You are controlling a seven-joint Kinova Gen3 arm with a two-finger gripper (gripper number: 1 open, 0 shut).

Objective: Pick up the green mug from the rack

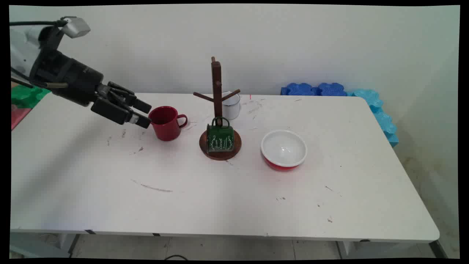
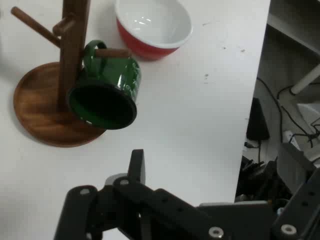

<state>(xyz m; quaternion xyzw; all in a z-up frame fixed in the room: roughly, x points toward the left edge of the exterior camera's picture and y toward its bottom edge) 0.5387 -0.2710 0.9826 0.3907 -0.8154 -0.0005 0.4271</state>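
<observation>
White table (image 1: 220, 198): bare near edge closest to camera. My gripper (image 1: 143, 114) hangs just left of the red mug (image 1: 165, 123), fingers apart, holding nothing. Right of the mug stands the wooden mug tree (image 1: 217, 110); a green mug (image 1: 220, 138) hangs from its low peg. Beyond: red bowl (image 1: 284, 149), white mug (image 1: 232, 105).
</observation>
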